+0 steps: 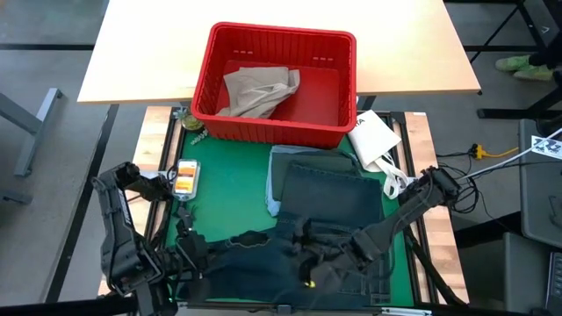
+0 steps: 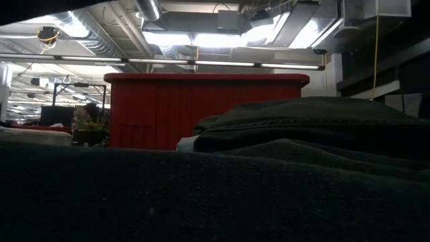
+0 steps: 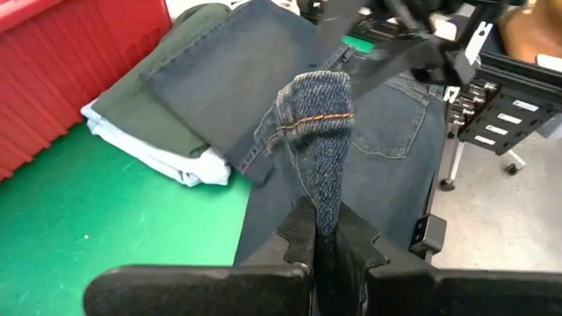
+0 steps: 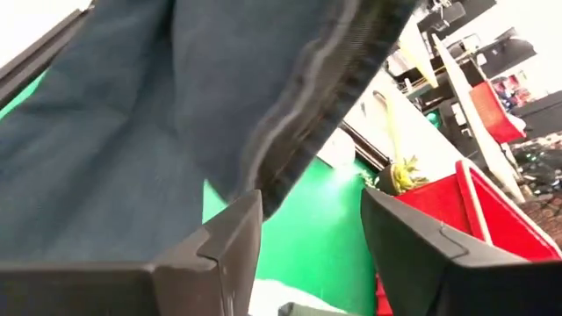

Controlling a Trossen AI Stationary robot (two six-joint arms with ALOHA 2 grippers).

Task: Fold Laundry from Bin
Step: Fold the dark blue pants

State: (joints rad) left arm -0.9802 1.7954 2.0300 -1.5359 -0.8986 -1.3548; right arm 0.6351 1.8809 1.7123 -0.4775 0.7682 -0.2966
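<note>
Currently folding jeans [image 1: 290, 259] | left gripper [image 3: 318, 235] pinching hem at 7 o'clock | right gripper [image 4: 307, 237] standing open, nearer at 5 o'clock | legs running crosswise.

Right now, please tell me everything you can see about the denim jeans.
The jeans are dark blue denim with orange seam stitching, spread over the green mat's near part, partly beside the folded stack. The left gripper is shut on a bunched hem edge, lifting it. The right gripper stands open above the denim.

Left gripper [image 3: 318, 230] clamped shut — right gripper [image 4: 312, 230] open.
</note>
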